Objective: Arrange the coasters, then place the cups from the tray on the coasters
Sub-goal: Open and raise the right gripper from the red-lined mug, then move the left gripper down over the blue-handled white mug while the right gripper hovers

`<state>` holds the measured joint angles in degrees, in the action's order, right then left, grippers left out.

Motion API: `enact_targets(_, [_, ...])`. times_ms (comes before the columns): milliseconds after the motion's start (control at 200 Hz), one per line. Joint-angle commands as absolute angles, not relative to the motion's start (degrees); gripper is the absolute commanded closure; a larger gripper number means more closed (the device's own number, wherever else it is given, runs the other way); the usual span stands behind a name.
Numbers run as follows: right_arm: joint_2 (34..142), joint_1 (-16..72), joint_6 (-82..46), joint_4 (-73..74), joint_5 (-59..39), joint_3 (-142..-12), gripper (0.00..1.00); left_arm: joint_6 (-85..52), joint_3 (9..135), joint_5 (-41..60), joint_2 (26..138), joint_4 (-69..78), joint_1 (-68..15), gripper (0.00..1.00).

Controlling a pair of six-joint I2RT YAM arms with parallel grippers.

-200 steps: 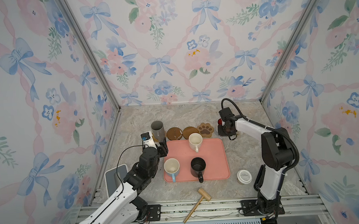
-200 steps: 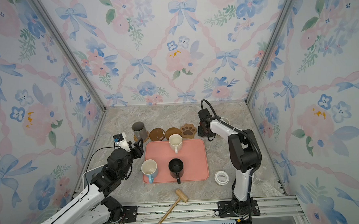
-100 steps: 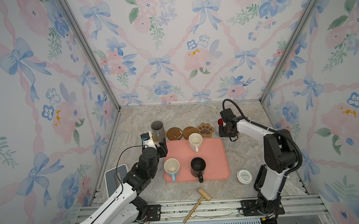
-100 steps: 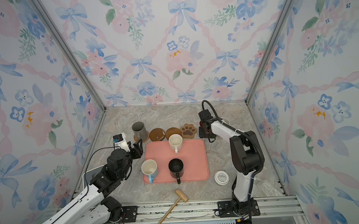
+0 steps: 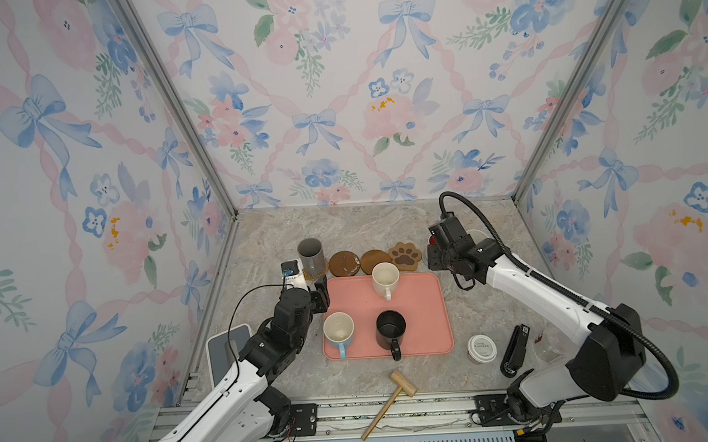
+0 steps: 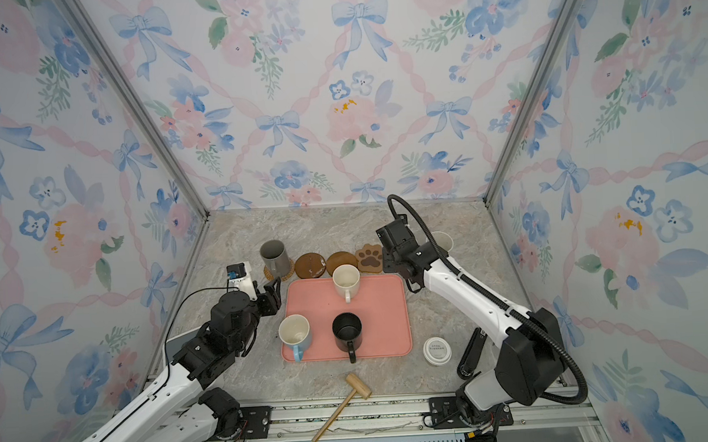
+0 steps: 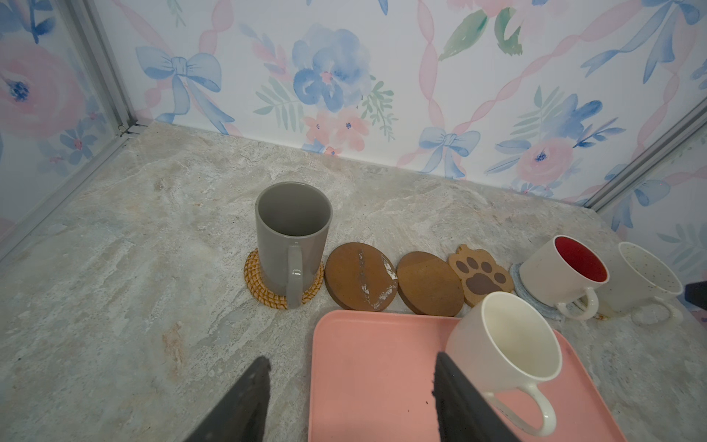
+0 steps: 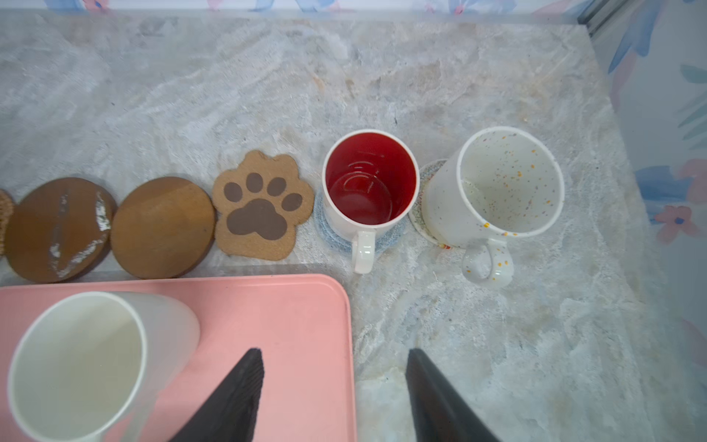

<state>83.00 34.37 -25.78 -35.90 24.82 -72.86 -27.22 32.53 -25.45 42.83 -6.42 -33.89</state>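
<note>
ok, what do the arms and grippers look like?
White shells, black joints. A thin black cable along the left arm; a thick ribbed black hose along the right arm. Two black tapered fingers each on the left gripper and right gripper.

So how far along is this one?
Done: coasters in a row; grey mug on the rattan coaster, red-inside mug on the grey-blue coaster, speckled mug on the cream coaster. In hand: nothing; left gripper and right gripper are both open and empty. Left: cream mug, blue mug and black mug stand on the tray; two wooden coasters and the paw coaster are bare.
</note>
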Motion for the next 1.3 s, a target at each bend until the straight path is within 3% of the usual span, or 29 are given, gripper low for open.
enact_targets(0, [81.4,36.5,-27.6,-34.1,28.7,-74.6,0.36,-26.5,35.1,-21.8,41.6,-12.2,-34.3,0.37])
enact_targets(465, [79.0,37.4,-28.3,-27.1,24.4,-69.7,0.34,-28.6,37.6,-11.7,41.9,-21.9,-36.7,0.41])
enact_targets(690, [83.1,37.3,-28.0,-24.7,20.3,-70.5,0.34,-31.9,39.8,-11.2,43.2,-29.5,-41.2,0.49])
enact_targets(1295, [85.3,36.4,-27.8,-22.4,16.4,-70.1,0.34,-46.5,41.8,-15.3,45.5,-43.8,-57.4,0.56])
